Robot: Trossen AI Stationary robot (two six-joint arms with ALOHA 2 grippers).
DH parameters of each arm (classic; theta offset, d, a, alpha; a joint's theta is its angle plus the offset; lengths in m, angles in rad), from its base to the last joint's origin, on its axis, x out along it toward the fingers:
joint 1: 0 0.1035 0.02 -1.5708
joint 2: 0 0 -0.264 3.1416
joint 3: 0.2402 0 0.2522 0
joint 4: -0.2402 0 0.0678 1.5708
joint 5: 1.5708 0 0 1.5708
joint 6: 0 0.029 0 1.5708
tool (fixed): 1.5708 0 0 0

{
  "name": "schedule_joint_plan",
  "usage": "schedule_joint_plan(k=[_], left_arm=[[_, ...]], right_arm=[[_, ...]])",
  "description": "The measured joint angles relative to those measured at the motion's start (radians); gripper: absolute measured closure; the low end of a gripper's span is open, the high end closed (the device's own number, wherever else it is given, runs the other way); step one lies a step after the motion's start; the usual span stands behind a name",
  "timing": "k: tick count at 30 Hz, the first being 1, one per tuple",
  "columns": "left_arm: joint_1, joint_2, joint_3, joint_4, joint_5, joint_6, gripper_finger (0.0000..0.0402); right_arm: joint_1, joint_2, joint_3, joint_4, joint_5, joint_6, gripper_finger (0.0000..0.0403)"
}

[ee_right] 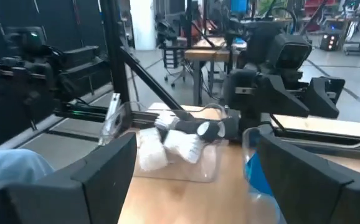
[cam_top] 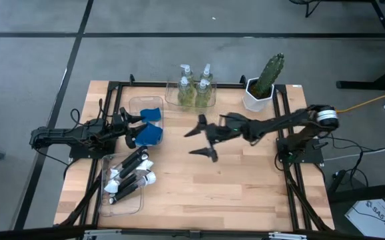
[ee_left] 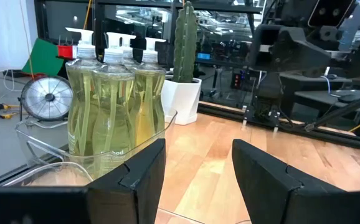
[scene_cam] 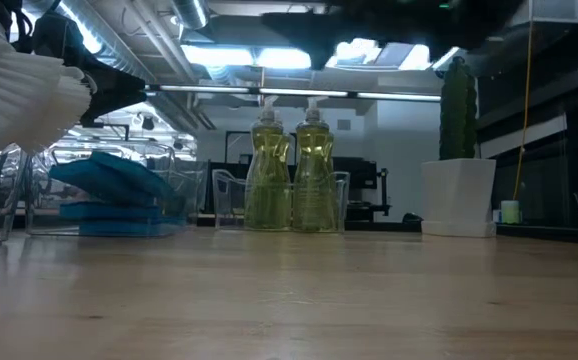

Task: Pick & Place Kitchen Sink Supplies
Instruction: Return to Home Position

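Note:
Several clear pump bottles of yellow-green soap (cam_top: 194,90) (scene_cam: 291,170) (ee_left: 114,99) stand upright in a clear bin at the table's far edge. Blue sponges (cam_top: 152,125) (scene_cam: 114,185) lie in a clear bin at the left. Black-handled dish brushes with white heads (cam_top: 131,175) (ee_right: 180,140) lie in a clear bin at the near left. My right gripper (cam_top: 202,140) (ee_right: 195,140) hangs open above the table's middle, pointing toward the left, with nothing between its fingers. My left gripper (cam_top: 131,130) (ee_left: 198,149) waits open beside the sponge bin, holding nothing.
A green cactus in a white pot (cam_top: 264,83) (scene_cam: 459,150) stands at the far right. A black frame (cam_top: 286,133) runs along the table's sides. Bare wood (cam_top: 226,190) stretches across the near middle and right.

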Motion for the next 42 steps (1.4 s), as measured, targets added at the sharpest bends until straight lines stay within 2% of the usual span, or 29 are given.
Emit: schedule_joint_plan(k=[5,9,11,16,24,35,42], left_arm=[[0.0,0.0,0.0,0.0,0.0,0.0,0.0222],[0.0,0.0,0.0,0.0,0.0,0.0,0.0222],[0.0,0.0,0.0,0.0,0.0,0.0,0.0221],[0.0,0.0,0.0,0.0,0.0,0.0,0.0221],[0.0,0.0,0.0,0.0,0.0,0.0,0.0221],[0.0,0.0,0.0,0.0,0.0,0.0,0.0221],[0.0,0.0,0.0,0.0,0.0,0.0,0.0222]], right_arm=[[0.038,-0.122,-0.172,0.126,0.074,-0.001,0.0075],[0.05,-0.217,-0.29,0.184,0.047,-0.002,0.0075],[0.051,-0.266,-0.341,0.186,0.019,0.003,0.0075],[0.053,-0.392,-0.459,0.189,0.029,0.07,0.0075],[0.082,-0.579,-0.629,0.192,0.196,0.091,0.0075],[0.103,-0.823,-0.847,0.193,0.201,-0.003,0.0075],[0.103,-0.968,-0.923,0.16,0.2,-0.03,0.0075]])
